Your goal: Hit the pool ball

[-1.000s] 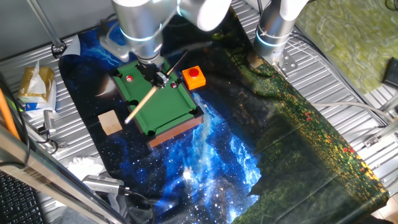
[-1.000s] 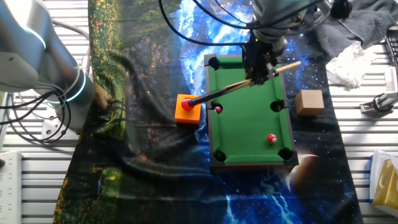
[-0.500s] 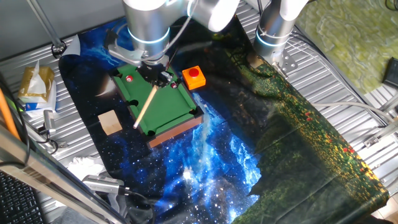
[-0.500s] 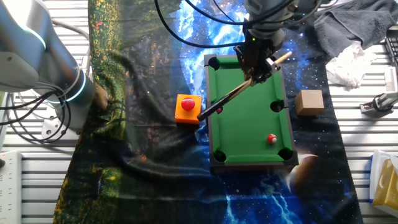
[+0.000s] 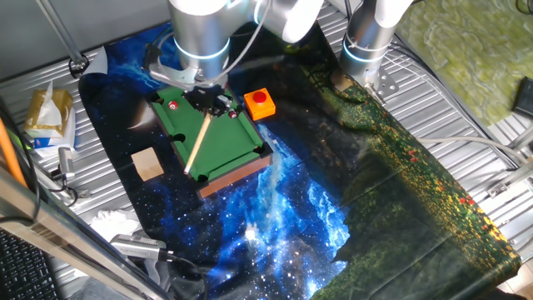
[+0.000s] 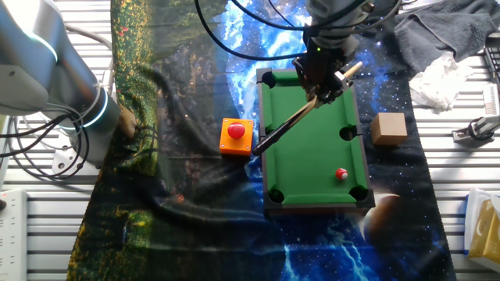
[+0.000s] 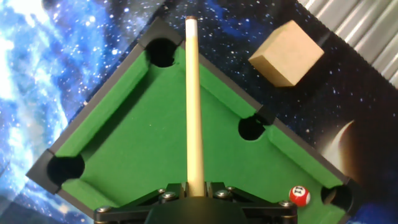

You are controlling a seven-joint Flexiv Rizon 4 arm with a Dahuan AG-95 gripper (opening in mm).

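The pool ball (image 6: 341, 174) is tiny, bright red with a whitish spot. It lies on the miniature green pool table (image 6: 312, 168) near a corner pocket. It also shows in both fixed views (image 5: 174, 106) and at the bottom right of the hand view (image 7: 299, 195). My gripper (image 6: 323, 78) is shut on a wooden cue stick (image 6: 293, 119) that slants across the felt. In the hand view the cue (image 7: 192, 99) runs straight up from my gripper (image 7: 195, 186) toward a corner pocket. The ball lies off to the right of the cue line, apart from it.
A red button on an orange box (image 6: 236, 134) stands beside the table's long rail, close to the cue's dark end. A wooden block (image 6: 388, 129) sits on the other side, also in the hand view (image 7: 287, 53). A second robot arm (image 6: 47, 70) stands at the cloth's edge.
The gripper has turned and the cue has swung with it. Its dark end left the top of the orange button and now points past the table's rail. The red ball has not moved.
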